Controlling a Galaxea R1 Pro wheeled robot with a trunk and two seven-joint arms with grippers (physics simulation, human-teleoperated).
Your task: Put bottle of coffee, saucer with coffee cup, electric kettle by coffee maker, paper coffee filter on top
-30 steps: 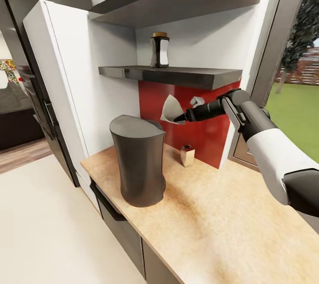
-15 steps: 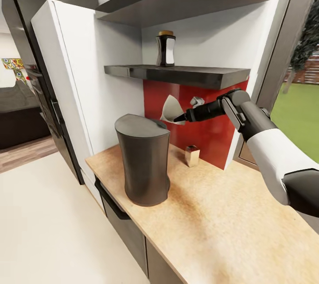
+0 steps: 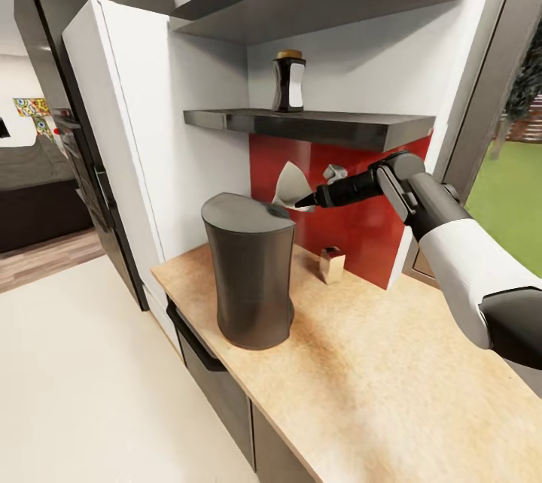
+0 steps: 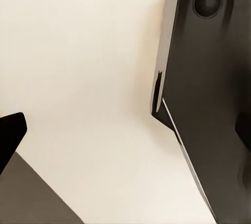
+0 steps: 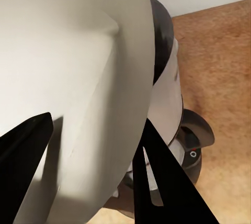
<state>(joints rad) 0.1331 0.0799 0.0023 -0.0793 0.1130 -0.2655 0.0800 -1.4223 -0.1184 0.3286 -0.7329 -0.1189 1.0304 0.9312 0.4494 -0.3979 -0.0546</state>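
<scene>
Countertop [image 3: 391, 385]: coffee maker [image 3: 250, 272] stands by its edge. My right gripper [image 3: 301, 202] pinches the paper filter [image 3: 290, 186] just above it, ready to drop. Left claw: can't tell.

- My right arm has a smooth white shell [image 3: 467, 272] along its forearm, rounded and glossy.
- A black joint housing [image 3: 519, 325] caps that shell at the near end.
- Toward the wrist I see a dark grey, boxy link [image 3: 412, 193] with a flat side panel.
- The slim black right gripper [image 3: 307, 202] tapers to a point.
- In the right wrist view its black wedge-shaped fingers [image 5: 167, 187] are matte and unmarked.
- The left wrist view shows a dark grey rounded body panel [image 4: 209, 93] with a circular recess.
</scene>
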